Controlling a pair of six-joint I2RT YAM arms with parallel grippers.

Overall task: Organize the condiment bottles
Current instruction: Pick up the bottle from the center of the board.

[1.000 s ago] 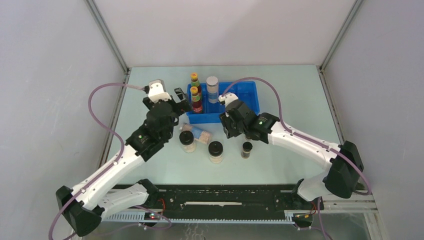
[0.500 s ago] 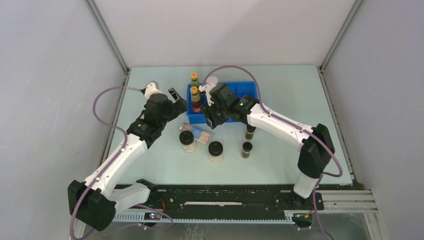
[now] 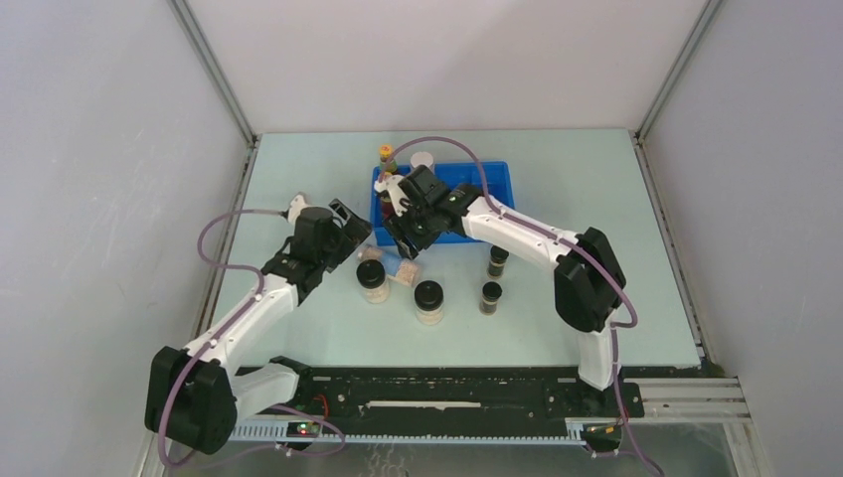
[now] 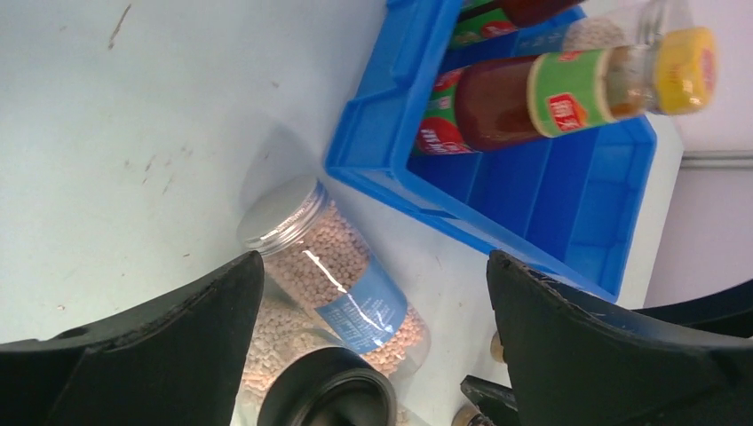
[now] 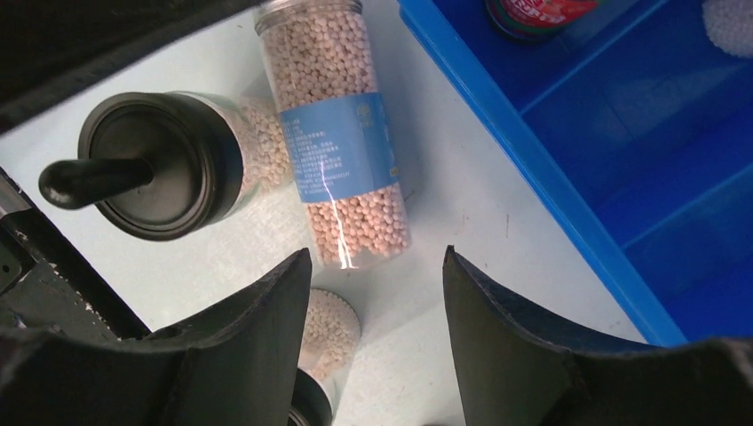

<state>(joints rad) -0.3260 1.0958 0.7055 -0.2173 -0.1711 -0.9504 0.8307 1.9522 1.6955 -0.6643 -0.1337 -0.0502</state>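
Note:
A silver-lidded, blue-banded jar [image 3: 398, 266] [image 5: 342, 142] [image 4: 342, 275] lies on its side on the table in front of the blue tray [image 3: 492, 189]. My right gripper [image 3: 403, 243] [image 5: 377, 302] hovers open just above the jar's base end, holding nothing. My left gripper [image 3: 348, 224] [image 4: 373, 337] stands wide open to the left of that jar, also holding nothing. Two red-labelled bottles [image 3: 386, 154] [image 4: 533, 98] and another silver-lidded jar [image 3: 422, 159] stand in the tray. Two black-lidded jars [image 3: 372, 280] [image 3: 428, 301] and two dark vials [image 3: 498, 260] [image 3: 490, 297] stand on the table.
The tray's near wall [image 5: 550, 169] runs close to the right of my right fingers. One black-lidded jar [image 5: 164, 164] stands beside the lying jar, the other [image 5: 324, 346] just under my right gripper's left finger. The two arms nearly meet over the lying jar.
My right gripper opened wider, left a vial standing on the table, and swung left to the lying jar. The left arm came down toward the table.

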